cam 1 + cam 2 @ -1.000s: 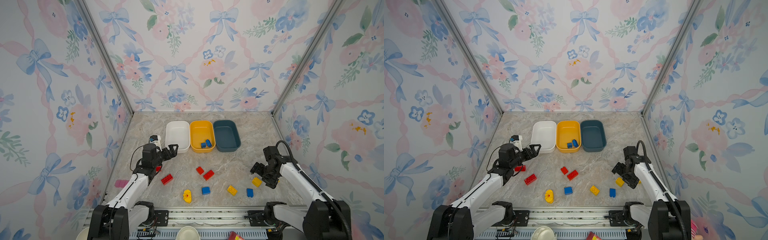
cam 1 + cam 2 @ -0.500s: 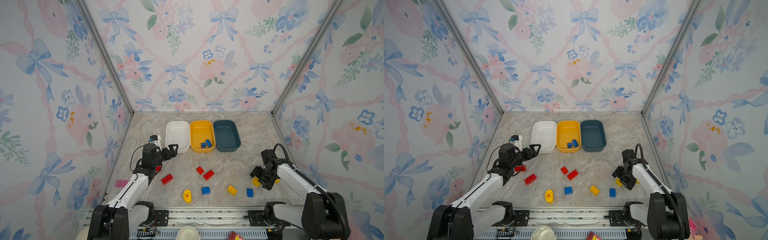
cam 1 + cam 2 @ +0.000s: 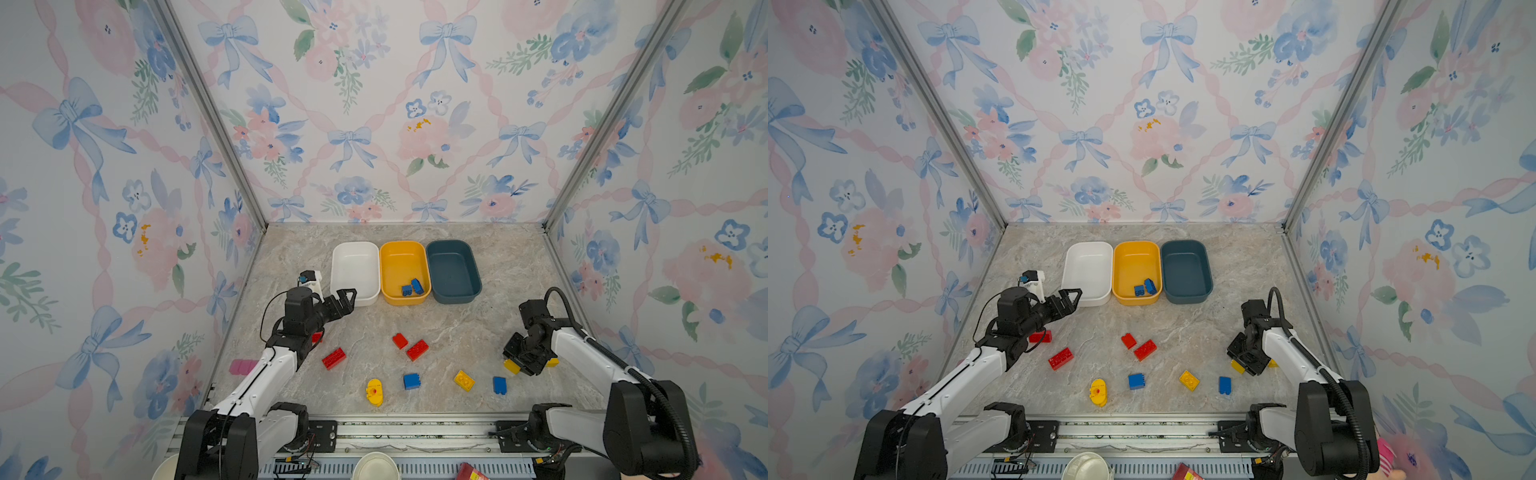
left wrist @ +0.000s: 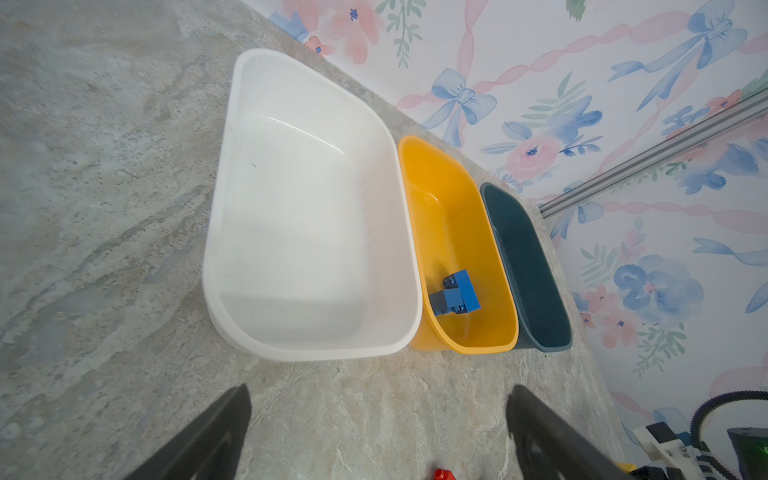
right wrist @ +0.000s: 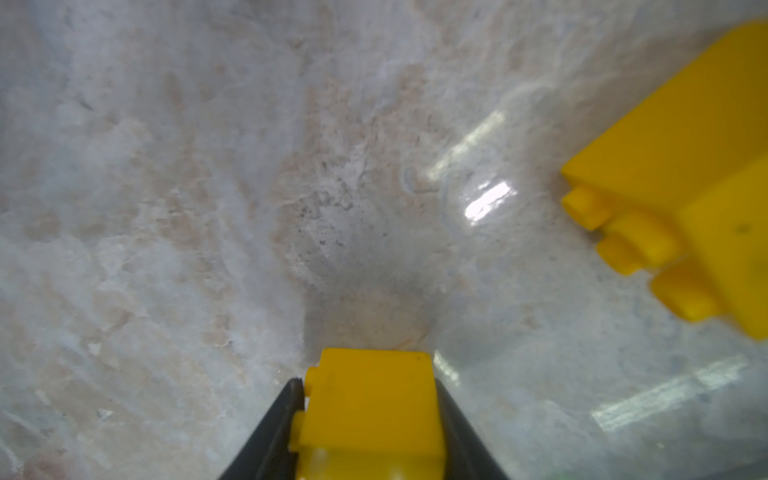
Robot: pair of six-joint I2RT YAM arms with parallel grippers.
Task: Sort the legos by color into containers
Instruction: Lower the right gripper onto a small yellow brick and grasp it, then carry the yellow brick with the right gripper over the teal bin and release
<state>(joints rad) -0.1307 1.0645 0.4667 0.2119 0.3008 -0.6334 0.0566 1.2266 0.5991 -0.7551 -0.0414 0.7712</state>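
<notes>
3 rounded-rectangular tubs stand in a row at upper centre of both top views: white tub (image 3: 353, 266), yellow-orange tub (image 3: 401, 257), dark teal tub (image 3: 453, 266). 2 blue bricks (image 3: 412, 287) lie in the yellow-orange tub's lower end. Loose below the tubs are 4 red bricks (image 3: 417, 350), 1 partly hidden, plus 2 blue pieces (image 3: 411, 381), a square yellow piece (image 3: 464, 380) and a rounded yellow piece (image 3: 374, 391) with a red dot. At lower right, the right gripper (image 5: 368, 380) pinches a yellow brick (image 3: 512, 366), and another yellow block (image 5: 685, 187) lies just beside it.

A flat pink block (image 3: 243, 366) lies on the marble tabletop (image 3: 498, 266) beside the floral wall (image 3: 124, 208).
</notes>
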